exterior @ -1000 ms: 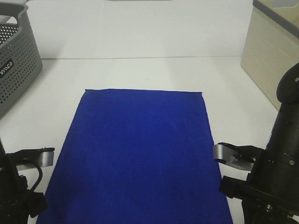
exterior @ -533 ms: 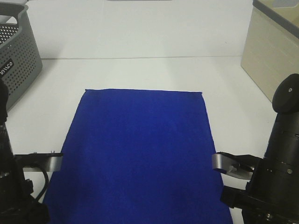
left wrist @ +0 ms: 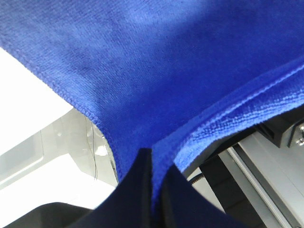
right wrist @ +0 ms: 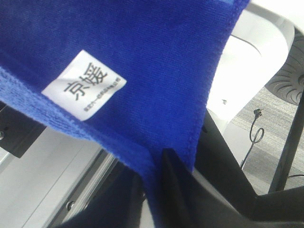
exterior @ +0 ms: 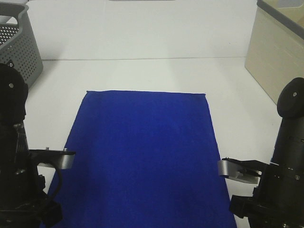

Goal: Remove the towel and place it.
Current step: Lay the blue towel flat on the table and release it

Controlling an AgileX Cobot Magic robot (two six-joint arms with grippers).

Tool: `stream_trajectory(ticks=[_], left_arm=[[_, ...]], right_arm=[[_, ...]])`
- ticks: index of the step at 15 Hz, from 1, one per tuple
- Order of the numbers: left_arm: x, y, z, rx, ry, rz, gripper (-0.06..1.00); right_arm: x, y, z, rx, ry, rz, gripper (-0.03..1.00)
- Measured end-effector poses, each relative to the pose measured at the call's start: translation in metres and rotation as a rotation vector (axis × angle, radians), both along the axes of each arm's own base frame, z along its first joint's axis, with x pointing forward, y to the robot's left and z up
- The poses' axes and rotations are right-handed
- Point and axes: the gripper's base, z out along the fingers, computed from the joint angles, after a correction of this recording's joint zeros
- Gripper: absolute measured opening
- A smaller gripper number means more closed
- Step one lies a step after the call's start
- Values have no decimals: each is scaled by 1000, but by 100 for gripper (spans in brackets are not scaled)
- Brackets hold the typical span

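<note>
The towel (exterior: pixel 142 156) lies mid-frame on the table (exterior: pixel 142 71), a basket (exterior: pixel 19 52) at upper left, a box (exterior: pixel 278 52) at upper right.

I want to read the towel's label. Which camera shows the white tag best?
The right wrist view: the white tag sits close up, its print sharp, on the towel. The exterior high view shows the towel but no tag; the left wrist view, only blue cloth.
</note>
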Motion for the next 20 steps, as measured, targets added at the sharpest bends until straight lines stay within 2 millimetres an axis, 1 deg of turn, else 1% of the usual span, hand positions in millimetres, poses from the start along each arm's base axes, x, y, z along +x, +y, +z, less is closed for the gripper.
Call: stream_trajectory(ticks=[1,3,5,6,7,8,9,11,12,13,16,17,18,20], left_arm=[[-3,-4,2,-3,18,-14,4],[-14,-17,3,-6,35,-79,19],[-24,-30,2,5,27,-130,42],[-25,-33,2,17,12,-123,54],[-24,-34,2,27,4,-116,63],[-22,-35,3,32,-5,-112,69],[-19,-36,6,31,-15,-117,71],[-10,-42,15,23,-39,-139,72],[-1,-46,21,19,-81,-150,72],[8,-49,27,22,-126,-156,72],[37,-55,49,85,-295,-182,72],[47,-55,56,106,-352,-187,72],[58,-51,63,113,-390,-170,72],[86,-35,77,109,-449,-82,72]], right_arm=[[0,0,0,-1,0,2,19],[0,-1,0,-4,-1,7,29],[0,-2,-1,-9,-5,9,42],[0,-2,-1,-17,-2,7,50],[0,-2,-1,-26,0,-1,56],[0,-2,-1,-29,1,-3,60],[0,-2,-1,-29,1,-3,63],[0,-2,-1,-30,2,-2,64],[4,-2,1,-29,-6,7,64],[11,0,5,-21,-24,22,64],[44,3,20,-46,-141,80,64],[60,3,27,-70,-202,90,64],[76,3,36,-91,-267,92,64],[110,4,60,-84,-399,46,64]])
